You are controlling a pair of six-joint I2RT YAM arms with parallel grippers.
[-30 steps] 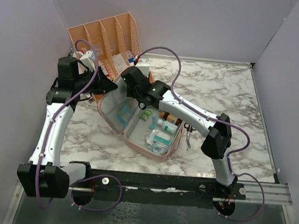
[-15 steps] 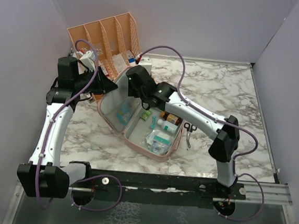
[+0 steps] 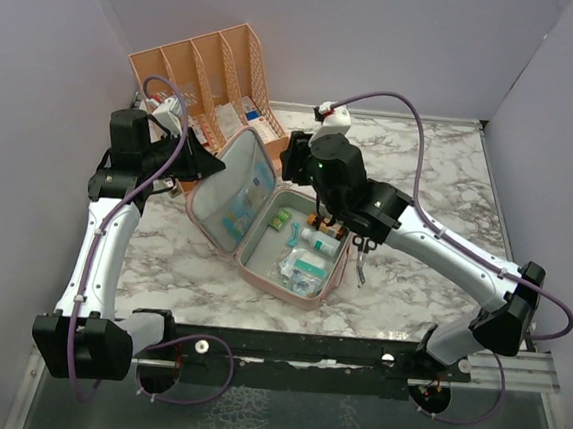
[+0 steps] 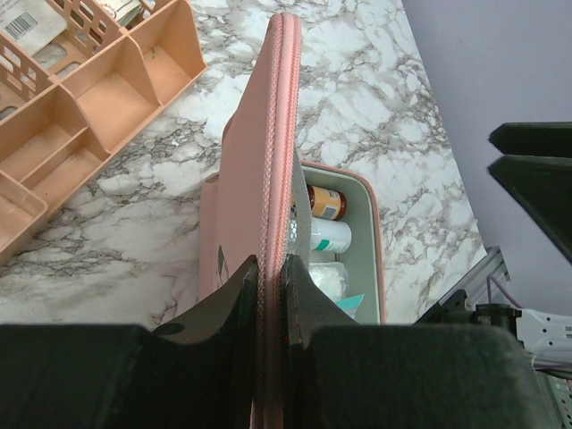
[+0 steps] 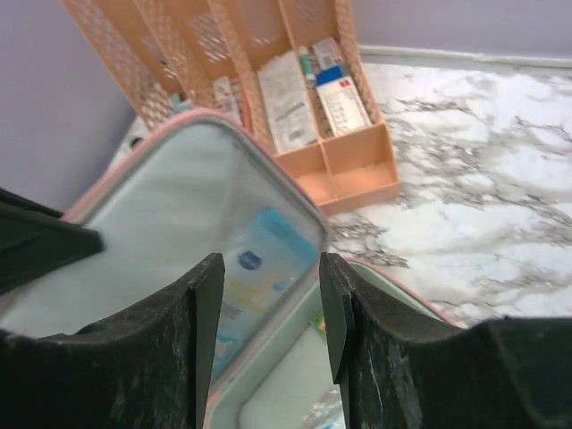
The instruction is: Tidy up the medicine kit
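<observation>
The medicine kit (image 3: 282, 290), a pink zip case with pale green lining, lies open at the table's middle with its lid (image 3: 226, 194) raised. My left gripper (image 3: 214, 164) is shut on the lid's zipped edge (image 4: 271, 223); one finger (image 4: 234, 295) shows on each side of it. Bottles (image 4: 327, 219) and packets lie in the base. My right gripper (image 3: 289, 163) hovers open just right of the lid, holding nothing. In the right wrist view, my right gripper (image 5: 266, 299) faces the lid's lining (image 5: 170, 206) and a blue packet (image 5: 264, 264) tucked in it.
A peach slotted desk organizer (image 3: 204, 72) stands behind the case at the back left, with boxes (image 5: 313, 89) in its front slots. Black scissors (image 3: 361, 253) lie on the marble just right of the case. Grey walls close in the left, back and right.
My right arm has drawn back to the right, away from the lid, and its jaws stand a little wider. The lid stands about as before. The left gripper keeps its grip.
</observation>
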